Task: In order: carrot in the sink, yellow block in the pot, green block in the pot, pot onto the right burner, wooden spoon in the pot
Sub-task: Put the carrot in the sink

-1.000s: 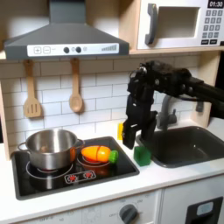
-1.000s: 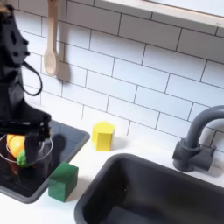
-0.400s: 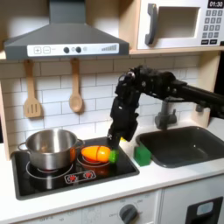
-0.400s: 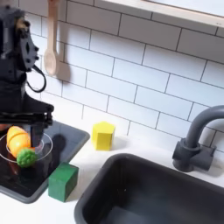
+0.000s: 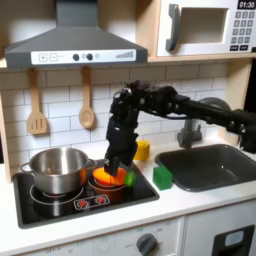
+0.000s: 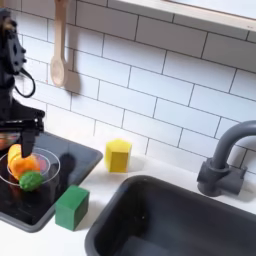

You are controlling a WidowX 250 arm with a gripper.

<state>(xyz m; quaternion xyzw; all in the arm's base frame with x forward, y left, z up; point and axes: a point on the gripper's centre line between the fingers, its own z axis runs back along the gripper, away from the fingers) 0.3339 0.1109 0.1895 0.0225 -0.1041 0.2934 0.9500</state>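
The orange carrot (image 5: 108, 178) with its green end (image 6: 30, 181) lies on the right burner of the black stovetop (image 5: 140, 188). My gripper (image 5: 113, 165) hangs directly over it, open, its fingers (image 6: 36, 143) just above the carrot. The shiny pot (image 5: 57, 170) stands on the left burner. The yellow block (image 5: 143, 150) rests by the tiled wall, and the green block (image 5: 162, 177) sits on the counter between stove and sink (image 5: 215, 165). In both exterior views the wooden spoon (image 5: 86, 100) hangs on the wall (image 6: 59, 50).
A slotted wooden spatula (image 5: 36, 106) hangs left of the spoon. The dark arched faucet (image 6: 225, 160) stands behind the sink. A range hood (image 5: 70, 45) and a microwave (image 5: 205, 28) are overhead. My arm (image 5: 200, 105) stretches in from the first exterior view's right, above the sink.
The arm has swung from beside the sink toward the first exterior view's left and lowered over the carrot. Carrot, blocks and pot have not moved.
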